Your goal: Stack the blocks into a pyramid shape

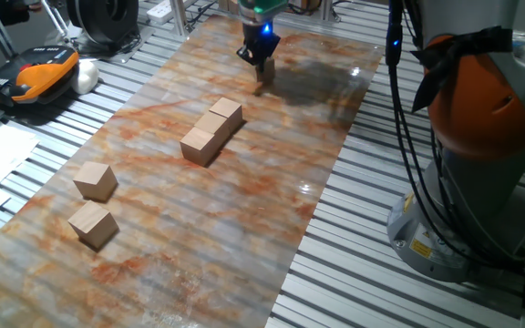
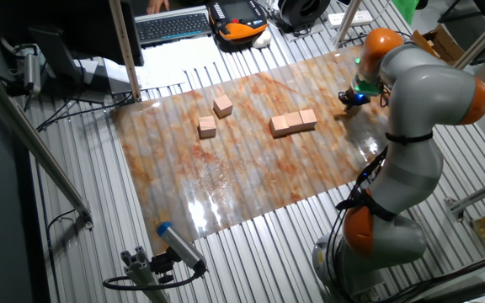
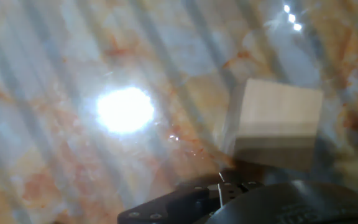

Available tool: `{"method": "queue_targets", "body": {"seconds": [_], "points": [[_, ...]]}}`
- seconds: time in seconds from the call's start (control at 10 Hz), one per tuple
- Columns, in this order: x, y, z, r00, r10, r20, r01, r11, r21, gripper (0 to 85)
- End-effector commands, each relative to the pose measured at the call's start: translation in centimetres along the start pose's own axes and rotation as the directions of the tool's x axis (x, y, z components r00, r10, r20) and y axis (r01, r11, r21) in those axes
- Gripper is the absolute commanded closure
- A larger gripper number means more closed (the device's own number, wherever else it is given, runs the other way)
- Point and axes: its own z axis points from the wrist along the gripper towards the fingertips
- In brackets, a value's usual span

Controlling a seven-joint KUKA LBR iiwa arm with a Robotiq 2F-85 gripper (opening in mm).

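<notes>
Three tan wooden blocks stand in a touching row point(image 1: 211, 132) mid-table, also in the other fixed view point(image 2: 293, 123). Two loose blocks point(image 1: 94, 179) point(image 1: 92, 224) lie apart at the near left. My gripper point(image 1: 262, 75) is low over the table's far end, right at a sixth block point(image 1: 264, 87). In the hand view that block point(image 3: 272, 121) shows blurred and close, just above the hand's dark body. The fingers are not closed on it, though I cannot tell whether they are shut or open. No block is stacked on another.
The blocks lie on a marbled orange-grey sheet point(image 1: 244, 210) over a slatted metal table. The arm's base point(image 1: 463, 210) and cables stand at the right. An orange-black device point(image 1: 44, 73) and papers lie off the sheet's left edge.
</notes>
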Motion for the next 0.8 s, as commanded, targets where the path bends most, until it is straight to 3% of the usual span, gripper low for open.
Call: {"method": "queue_targets", "body": {"seconds": [0.0, 0.1, 0.2, 0.3, 0.5, 0.6, 0.7], "points": [[-0.1, -0.1, -0.2, 1.0, -0.001, 0.006, 0.001, 1.0, -0.005, 85.0], [-0.2, -0.2, -0.4, 1.0, 0.001, 0.012, 0.0, 0.999, -0.034, 85.0], [-0.1, 0.0, -0.7, 0.999, 0.032, 0.024, -0.031, 0.999, -0.018, 85.0], [-0.1, 0.2, -0.9, 0.993, 0.117, 0.011, -0.117, 0.993, -0.005, 85.0], [0.0, 0.4, -1.4, 0.98, 0.198, 0.005, -0.198, 0.98, -0.001, 51.0], [0.1, 0.5, -1.6, 0.977, 0.215, 0.017, -0.215, 0.976, 0.016, 51.0], [0.1, 0.5, -1.7, 0.973, 0.228, 0.03, -0.229, 0.973, 0.031, 34.0]]}}
